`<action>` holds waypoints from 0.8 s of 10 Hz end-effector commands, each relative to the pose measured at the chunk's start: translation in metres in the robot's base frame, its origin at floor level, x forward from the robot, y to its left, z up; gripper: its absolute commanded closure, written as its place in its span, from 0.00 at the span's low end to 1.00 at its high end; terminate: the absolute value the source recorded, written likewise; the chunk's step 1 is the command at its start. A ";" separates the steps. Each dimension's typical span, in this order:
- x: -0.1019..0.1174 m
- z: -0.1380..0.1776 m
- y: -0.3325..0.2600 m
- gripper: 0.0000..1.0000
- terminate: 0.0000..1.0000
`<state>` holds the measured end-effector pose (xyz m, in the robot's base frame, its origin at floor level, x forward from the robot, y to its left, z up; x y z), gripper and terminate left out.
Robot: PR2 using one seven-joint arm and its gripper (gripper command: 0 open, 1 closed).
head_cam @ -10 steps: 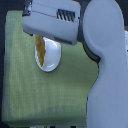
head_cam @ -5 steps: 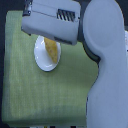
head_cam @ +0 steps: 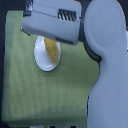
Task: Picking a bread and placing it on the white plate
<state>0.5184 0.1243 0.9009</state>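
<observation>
The bread [head_cam: 50,48], a golden-orange loaf, lies on the white plate [head_cam: 44,62], angled across the plate's upper part, with its upper end hidden under the robot's arm. The plate itself is oval and plain, and its top edge also disappears beneath the arm. It rests on a green cloth [head_cam: 45,95] with a fine woven texture that covers most of the surface, toward the cloth's upper half and a little to the exterior view's left of centre. The pale grey arm [head_cam: 107,55] comes up along the exterior view's right side and bends across the top, its boxy forward section with a dark vented patch sitting directly over the plate's upper rim. The gripper's fingers are not visible here, so I cannot tell whether they are spread or closed.
</observation>
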 end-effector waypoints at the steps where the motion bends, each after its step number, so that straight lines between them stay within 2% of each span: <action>1: 0.002 0.049 -0.029 0.00 0.00; 4: 0.008 0.069 -0.065 0.00 0.00; 6: 0.013 0.074 -0.086 0.00 0.00; 8: 0.012 0.065 -0.128 0.00 0.00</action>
<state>0.5221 0.0662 0.9608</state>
